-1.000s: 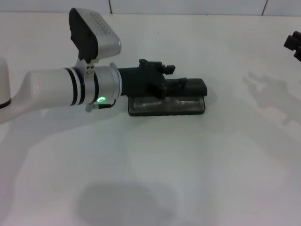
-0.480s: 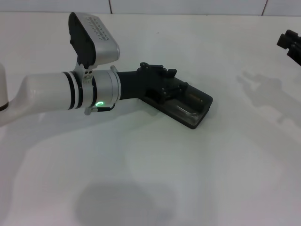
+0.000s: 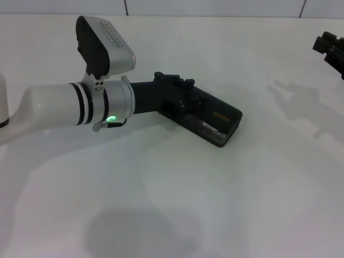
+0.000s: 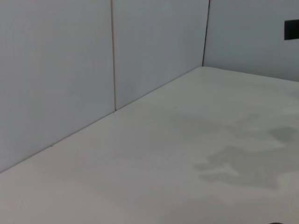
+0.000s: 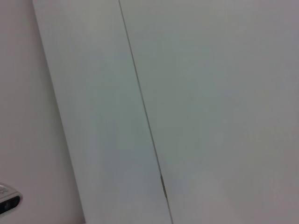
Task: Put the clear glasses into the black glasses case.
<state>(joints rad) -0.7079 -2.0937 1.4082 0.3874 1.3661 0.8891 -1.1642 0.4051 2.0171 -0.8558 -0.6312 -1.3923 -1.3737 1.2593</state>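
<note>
Fingers of my left gripper sit on the lid of the black glasses case at table centre, pressing down on it; whether they are clenched or merely resting I cannot tell. I judge the contact is there to swing the lid shut. The case lies skewed, its right end nearer me, lid lowered but with a pale gap along the near edge where the clear glasses show faintly inside, so the packing looks nearly finished. My right gripper hangs parked at the far right edge, away from the work. Beneath it all, the white table is plain and matte, carrying soft arm shadows, and meets a pale panelled wall with thin vertical seams at the far side.
</note>
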